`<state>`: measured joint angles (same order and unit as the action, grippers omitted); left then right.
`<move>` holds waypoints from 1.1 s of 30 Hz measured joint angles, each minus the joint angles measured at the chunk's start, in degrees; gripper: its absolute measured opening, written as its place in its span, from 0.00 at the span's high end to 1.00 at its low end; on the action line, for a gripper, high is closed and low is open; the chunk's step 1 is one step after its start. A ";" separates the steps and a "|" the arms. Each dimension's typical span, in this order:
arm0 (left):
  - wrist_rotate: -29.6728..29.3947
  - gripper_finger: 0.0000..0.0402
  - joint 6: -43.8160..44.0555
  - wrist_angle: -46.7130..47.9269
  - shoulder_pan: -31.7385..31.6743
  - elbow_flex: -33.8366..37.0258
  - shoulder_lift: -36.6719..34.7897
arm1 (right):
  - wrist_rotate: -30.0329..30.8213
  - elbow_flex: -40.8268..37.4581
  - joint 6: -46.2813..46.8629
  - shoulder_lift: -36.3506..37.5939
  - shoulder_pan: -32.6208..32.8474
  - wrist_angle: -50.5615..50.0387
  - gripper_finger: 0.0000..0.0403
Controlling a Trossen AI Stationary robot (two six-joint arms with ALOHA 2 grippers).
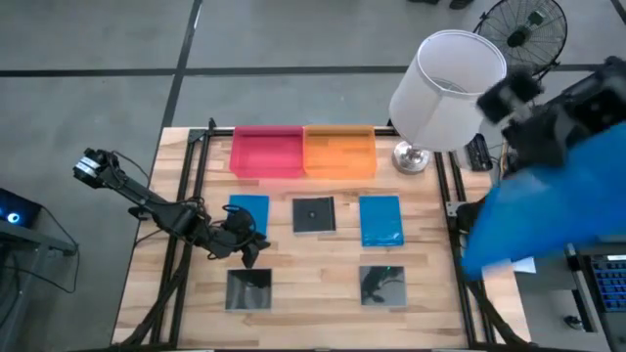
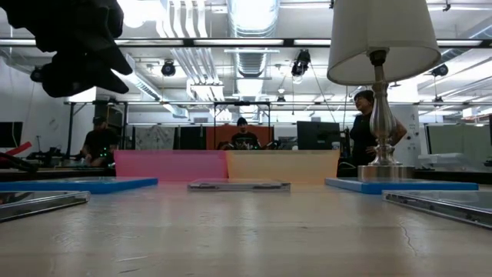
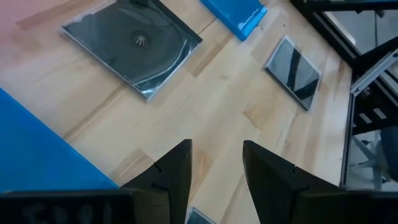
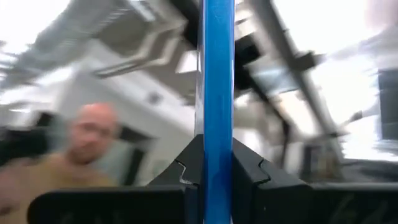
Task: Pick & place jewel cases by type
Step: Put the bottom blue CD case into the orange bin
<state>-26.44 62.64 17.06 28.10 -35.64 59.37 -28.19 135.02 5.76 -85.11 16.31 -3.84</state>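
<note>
Gripping a flat bright blue plastic jewel case (image 4: 218, 93) edge-on, your right gripper (image 4: 217, 168) rides high beside the white-shaded lamp (image 1: 448, 78), your left gripper (image 3: 216, 168) hangs part-open and empty, well left of that lamp.

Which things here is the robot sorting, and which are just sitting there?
For the job:
- blue jewel cases: two on the table, one in the right gripper
- three dark jewel cases
- pink tray, orange tray
- left gripper, open above the table

Just there:
- table lamp
- floor fan
</note>
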 joint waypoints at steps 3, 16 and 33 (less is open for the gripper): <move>-0.35 0.69 -0.01 -0.03 -0.28 0.00 0.00 | 8.00 -0.02 -4.69 1.25 -0.47 0.13 0.93; -0.48 0.69 -0.03 -0.73 -1.25 0.00 -0.01 | 45.10 0.00 -32.79 0.83 -1.90 11.54 0.93; 0.01 0.69 -0.03 -1.23 -1.25 0.00 -0.02 | 82.84 -0.04 -62.91 -10.87 -12.40 13.03 0.93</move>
<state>-26.42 62.61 15.83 26.85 -35.64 59.35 54.65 134.98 -57.16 -95.98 3.91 9.19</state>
